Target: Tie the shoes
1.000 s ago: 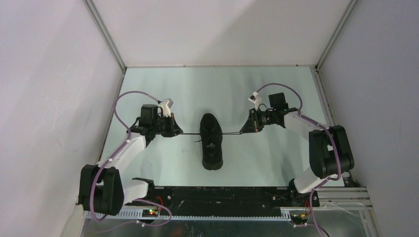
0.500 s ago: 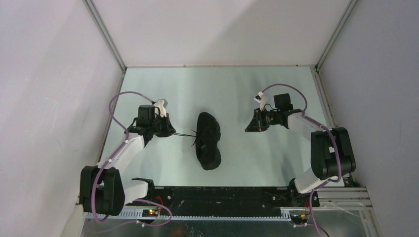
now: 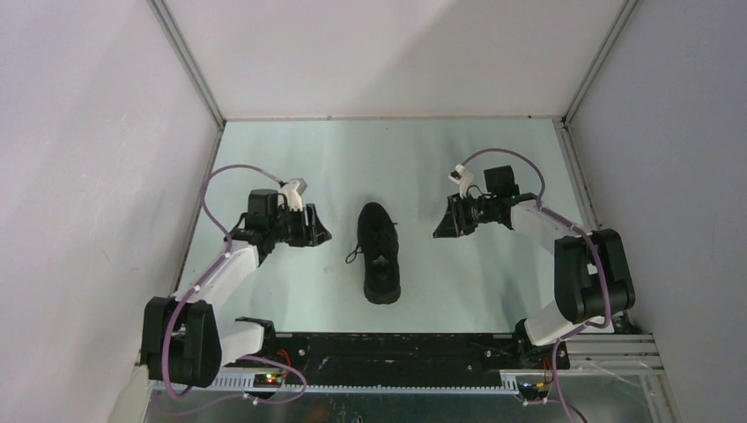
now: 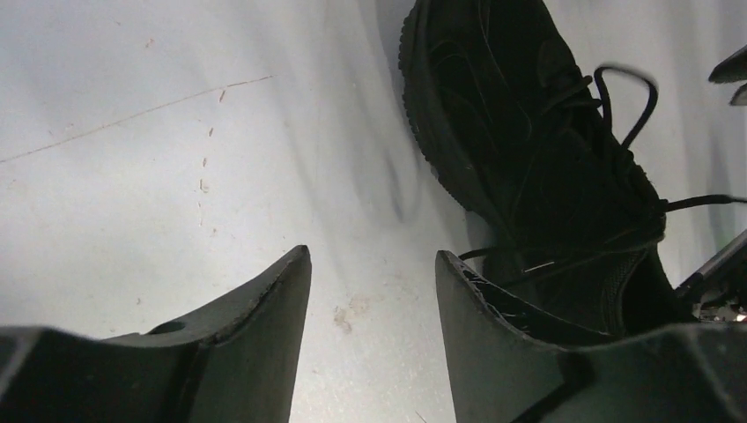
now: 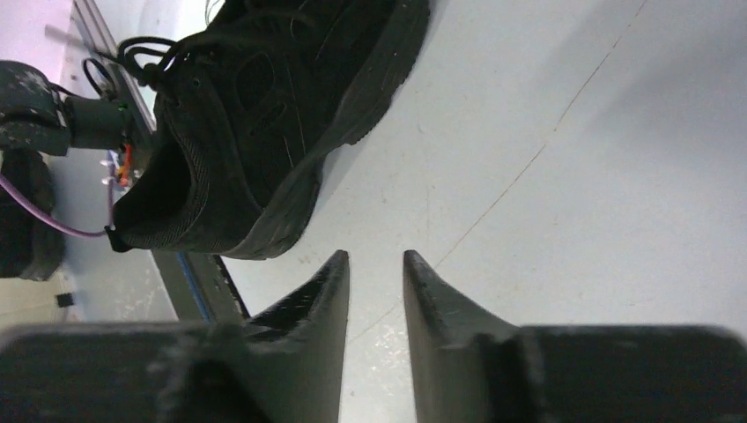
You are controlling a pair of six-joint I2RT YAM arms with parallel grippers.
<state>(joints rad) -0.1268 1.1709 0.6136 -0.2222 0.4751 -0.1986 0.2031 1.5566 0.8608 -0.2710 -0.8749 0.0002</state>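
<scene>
Top external view is showing the black sneaker (image 3: 379,254) lying mid-table (image 3: 291,159), toe pointing away, between both arms. The left gripper (image 3: 322,234) is standing spread, empty. The right gripper (image 3: 438,231) is gaping narrowly, pinching nothing. Its laces (image 4: 654,92) are lying slack.

Obstacle, centre: black low-top lace-up sneaker (image 3: 379,253), thin black laces (image 3: 353,256) trailing off its left side. Free lanes for you: bare pale-green tabletop (image 3: 396,159) between it and the black two-finger left gripper (image 3: 323,233), likewise toward the right gripper (image 3: 436,231). Limits: white enclosure walls (image 3: 88,176) left, right, behind.
</scene>
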